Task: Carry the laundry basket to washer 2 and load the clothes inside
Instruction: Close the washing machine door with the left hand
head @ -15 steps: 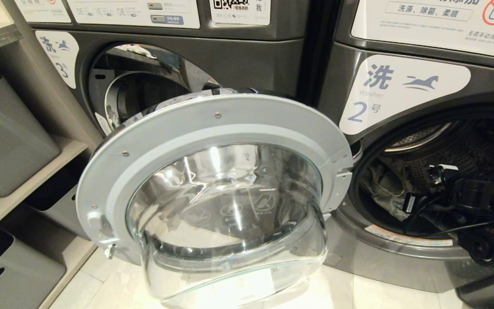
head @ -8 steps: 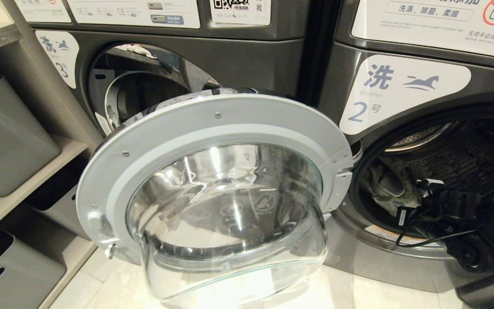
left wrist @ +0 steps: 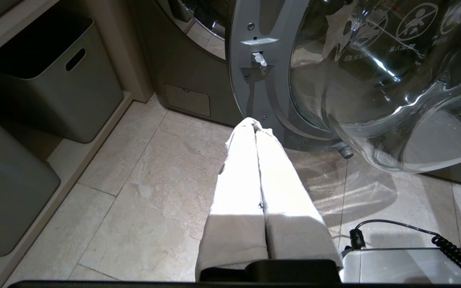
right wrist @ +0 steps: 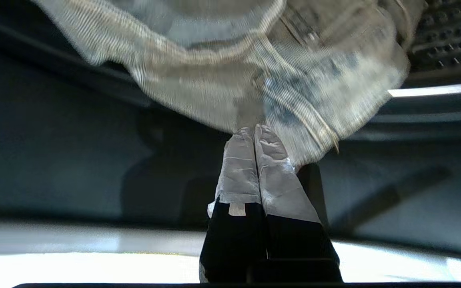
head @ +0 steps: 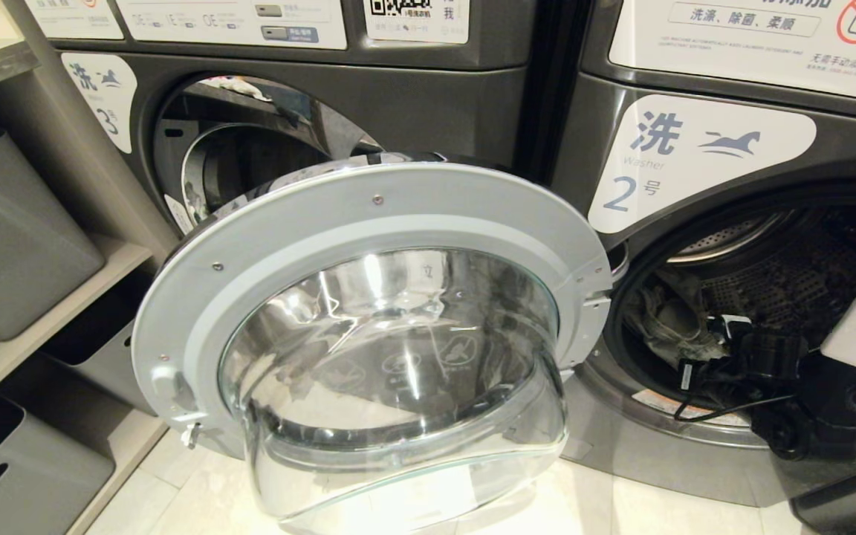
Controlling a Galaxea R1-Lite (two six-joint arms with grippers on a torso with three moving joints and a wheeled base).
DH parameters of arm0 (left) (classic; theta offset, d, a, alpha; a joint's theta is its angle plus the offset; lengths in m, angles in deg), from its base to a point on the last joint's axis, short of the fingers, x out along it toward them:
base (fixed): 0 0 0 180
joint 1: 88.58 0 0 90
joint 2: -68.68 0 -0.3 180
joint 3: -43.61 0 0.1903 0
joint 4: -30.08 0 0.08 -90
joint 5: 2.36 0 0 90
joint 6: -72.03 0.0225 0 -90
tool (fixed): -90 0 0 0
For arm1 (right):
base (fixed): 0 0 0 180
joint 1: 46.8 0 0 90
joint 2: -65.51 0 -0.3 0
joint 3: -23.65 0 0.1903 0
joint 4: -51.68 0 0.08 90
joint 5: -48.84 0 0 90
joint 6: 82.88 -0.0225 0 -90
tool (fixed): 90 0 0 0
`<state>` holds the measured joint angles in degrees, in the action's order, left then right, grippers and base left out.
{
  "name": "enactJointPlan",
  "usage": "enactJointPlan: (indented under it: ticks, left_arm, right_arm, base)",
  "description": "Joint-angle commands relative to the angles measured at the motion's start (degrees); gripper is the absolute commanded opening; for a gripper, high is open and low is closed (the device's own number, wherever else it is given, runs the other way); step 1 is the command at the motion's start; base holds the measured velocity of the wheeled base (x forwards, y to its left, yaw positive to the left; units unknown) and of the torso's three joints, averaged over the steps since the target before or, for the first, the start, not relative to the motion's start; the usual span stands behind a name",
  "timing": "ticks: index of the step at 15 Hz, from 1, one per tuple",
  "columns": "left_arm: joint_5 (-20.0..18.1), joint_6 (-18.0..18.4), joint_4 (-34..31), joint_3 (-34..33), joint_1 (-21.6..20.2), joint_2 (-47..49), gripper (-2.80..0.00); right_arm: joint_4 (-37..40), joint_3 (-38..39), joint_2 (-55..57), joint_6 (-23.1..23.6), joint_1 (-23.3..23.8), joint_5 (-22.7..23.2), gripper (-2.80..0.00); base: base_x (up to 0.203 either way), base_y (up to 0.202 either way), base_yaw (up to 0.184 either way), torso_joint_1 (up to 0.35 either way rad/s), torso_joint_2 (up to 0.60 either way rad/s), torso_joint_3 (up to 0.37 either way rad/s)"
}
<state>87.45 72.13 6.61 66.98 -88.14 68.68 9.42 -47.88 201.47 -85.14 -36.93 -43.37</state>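
Washer 2 [head: 695,245] stood at my two o'clock, its door [head: 368,327] swung wide. The clothes [right wrist: 254,60] lay inside its drum. My right gripper [right wrist: 254,130] pointed at them, jaws closed and empty. My left gripper [left wrist: 256,124] hung over the floor [left wrist: 142,192], jaws closed.

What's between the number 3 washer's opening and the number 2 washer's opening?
In the head view, washer 2's swung-open door, glass bulging toward the camera, fills the stretch and covers much of washer 3's front.
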Motion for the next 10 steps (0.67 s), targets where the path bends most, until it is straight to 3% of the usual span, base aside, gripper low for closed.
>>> enactJointPlan:
  ticks: [1,10]
  left_arm:
    - [0.01,-0.01,0.01,0.00,0.00,0.09,-2.80]
    - [0.01,0.08,-0.08,0.00,0.00,0.09,-2.80]
  right_arm:
    - [-0.18,-3.83,3.63,0.11,0.19,-0.09,-2.80]
    - [12.70,-28.57,13.31,1.77,0.95,-2.09,-2.80]
  base:
    - [0.000,0.000,0.000,0.000,0.00,0.000]
    - [0.000,0.000,0.000,0.000,0.00,0.000]
